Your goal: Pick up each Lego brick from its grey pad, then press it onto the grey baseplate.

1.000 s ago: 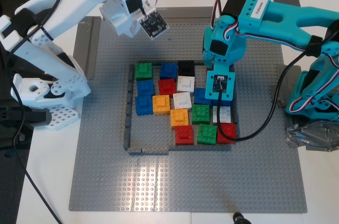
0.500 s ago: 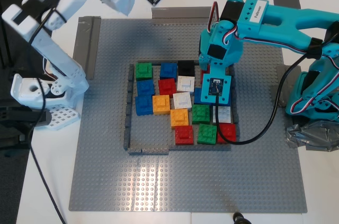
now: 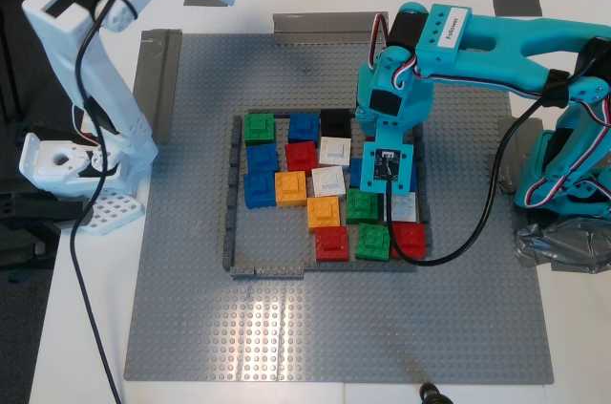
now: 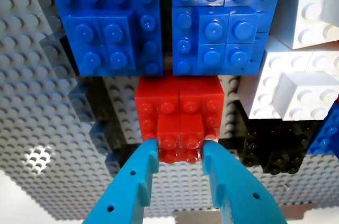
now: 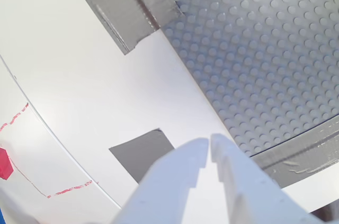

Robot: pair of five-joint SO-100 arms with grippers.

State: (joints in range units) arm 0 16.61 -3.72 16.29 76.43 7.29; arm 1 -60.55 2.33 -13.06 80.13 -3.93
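Pressing straight down matters: my first tool (image 4: 180,152) grips the red brick (image 4: 179,119) on the grey baseplate (image 3: 191,318), beside the blue bricks (image 4: 112,25). My second tool (image 5: 207,152), nearly closed and empty, hangs over the bench (image 5: 79,91).

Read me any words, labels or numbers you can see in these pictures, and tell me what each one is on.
"Follower", small and only just readable: a white label on top of the teal arm in the exterior view.
The red pen marks on the white tabletop in the second wrist view form no readable word.
No other text shows.
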